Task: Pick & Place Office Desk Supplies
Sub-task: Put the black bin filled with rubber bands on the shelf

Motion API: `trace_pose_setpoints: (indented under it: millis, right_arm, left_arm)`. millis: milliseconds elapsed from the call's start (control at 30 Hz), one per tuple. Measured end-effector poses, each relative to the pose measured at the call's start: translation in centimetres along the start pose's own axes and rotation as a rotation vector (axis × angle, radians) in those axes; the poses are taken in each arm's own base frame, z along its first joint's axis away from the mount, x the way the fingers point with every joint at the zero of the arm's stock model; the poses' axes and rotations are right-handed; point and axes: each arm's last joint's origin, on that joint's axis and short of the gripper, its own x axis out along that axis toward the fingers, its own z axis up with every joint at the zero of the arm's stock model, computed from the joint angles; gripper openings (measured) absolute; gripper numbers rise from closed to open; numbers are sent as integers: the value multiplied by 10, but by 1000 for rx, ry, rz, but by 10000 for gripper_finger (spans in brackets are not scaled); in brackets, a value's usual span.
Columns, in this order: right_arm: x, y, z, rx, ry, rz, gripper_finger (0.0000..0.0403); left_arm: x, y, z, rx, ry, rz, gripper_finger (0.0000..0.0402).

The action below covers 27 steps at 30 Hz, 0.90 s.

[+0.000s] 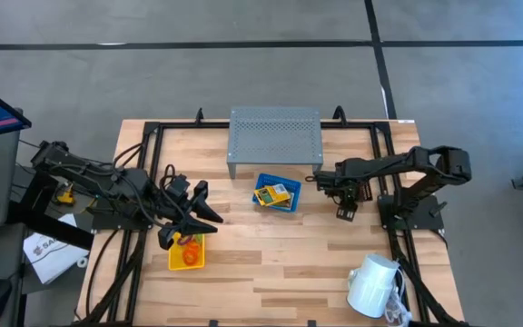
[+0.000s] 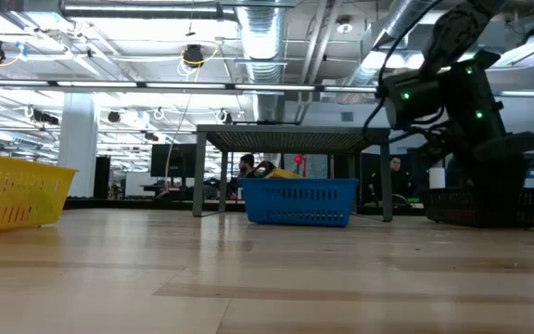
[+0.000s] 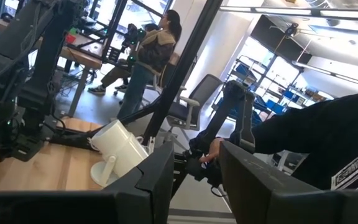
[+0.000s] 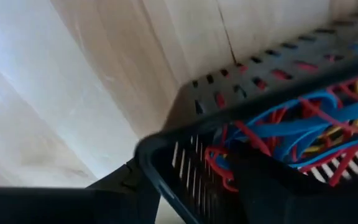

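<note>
A black mesh bin (image 4: 241,106) fills most of the view, its slotted wall and rounded rim close up. Inside it lies a tangle of thin loops (image 4: 303,134), red, blue and a little yellow. The bin rests on the pale wooden tabletop (image 4: 86,81). The right gripper's dark fingers (image 4: 55,205) stand just beside the bin's rim.

Even, bright overhead light in the high view, with soft short shadows under the grey riser (image 1: 274,134) and the arms on the table (image 1: 271,272). In the low view the ceiling lamps (image 2: 193,56) glare, and the near tabletop is soft and unfocused. The left wrist view has strong window backlight, its own fingers (image 3: 160,180) dark and blurred. The right wrist view is smeared, washed pale at one side, and the black mesh bin (image 4: 185,168) is fuzzy.
</note>
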Motion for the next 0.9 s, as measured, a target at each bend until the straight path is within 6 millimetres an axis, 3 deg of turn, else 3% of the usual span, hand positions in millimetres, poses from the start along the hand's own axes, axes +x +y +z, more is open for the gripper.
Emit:
trace_pose_setpoints:
  millis: [300,533,900]
  right_arm:
    - [0,-2,2,22,-14,3,115]
    - [0,-2,2,23,-13,-2,12]
    - [-2,-3,-5,45,31,-6,3]
  left_arm:
    - [0,0,0,-4,-1,-1,123]
    - [0,0,0,-4,-1,-1,123]
    - [0,0,0,-4,0,0,123]
